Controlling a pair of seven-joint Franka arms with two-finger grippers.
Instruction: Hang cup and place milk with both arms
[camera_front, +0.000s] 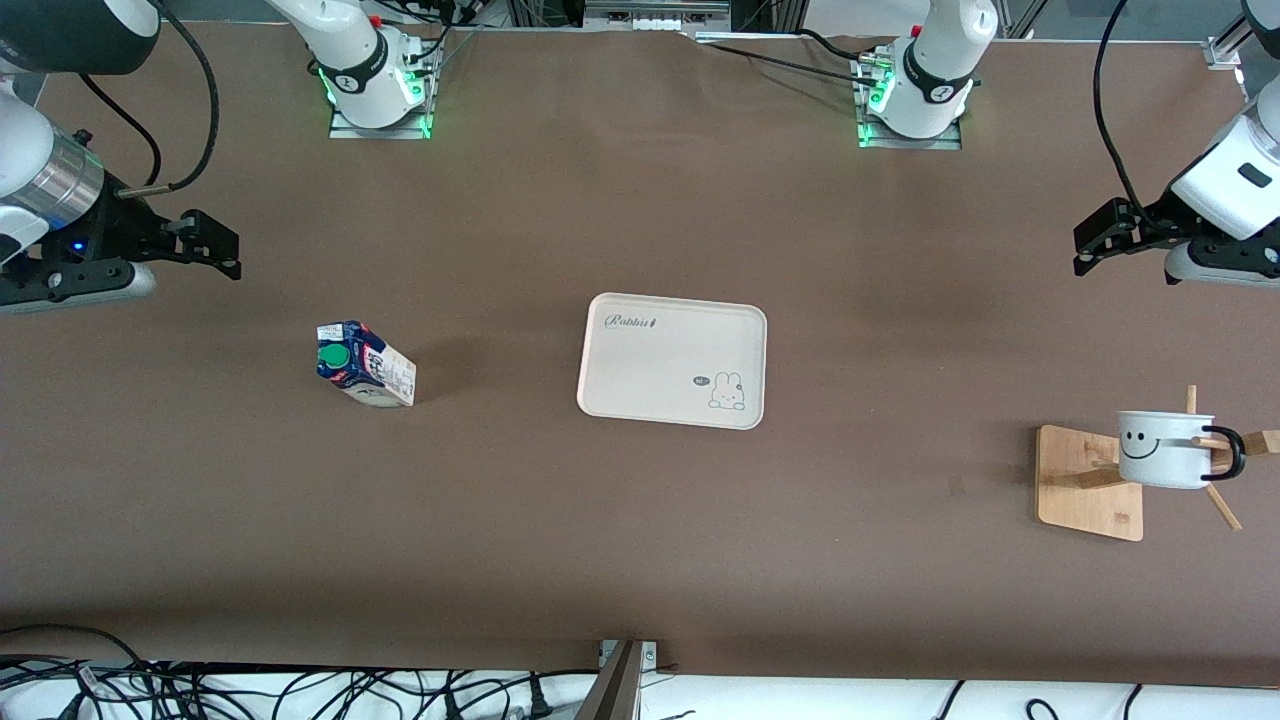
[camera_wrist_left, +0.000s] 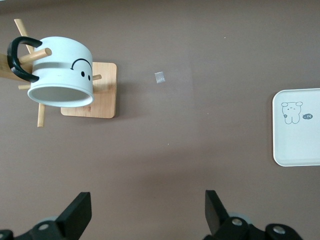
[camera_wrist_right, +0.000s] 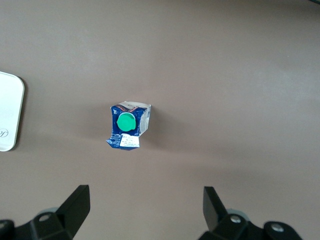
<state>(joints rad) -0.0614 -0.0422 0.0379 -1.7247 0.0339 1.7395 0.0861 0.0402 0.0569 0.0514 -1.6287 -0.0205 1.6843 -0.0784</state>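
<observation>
The cup (camera_front: 1165, 449), a white mug with a smiley face, hangs by its black handle (camera_front: 1226, 452) on a peg of a wooden rack (camera_front: 1088, 483) at the left arm's end of the table. The left wrist view shows the cup (camera_wrist_left: 62, 72) on the rack's pegs. The milk (camera_front: 365, 363), a blue-topped carton with a green cap, stands on the table toward the right arm's end; the right wrist view looks down on the milk (camera_wrist_right: 127, 126). My left gripper (camera_front: 1082, 252) (camera_wrist_left: 148, 215) hangs open above the table near the rack. My right gripper (camera_front: 228, 252) (camera_wrist_right: 146, 212) hangs open near the carton, holding nothing.
A cream tray (camera_front: 640, 370) with a rabbit print lies at the table's middle, between carton and rack. Its edge shows as the tray (camera_wrist_left: 300, 145) in the left wrist view and as the tray (camera_wrist_right: 10, 112) in the right. Cables run along the front edge.
</observation>
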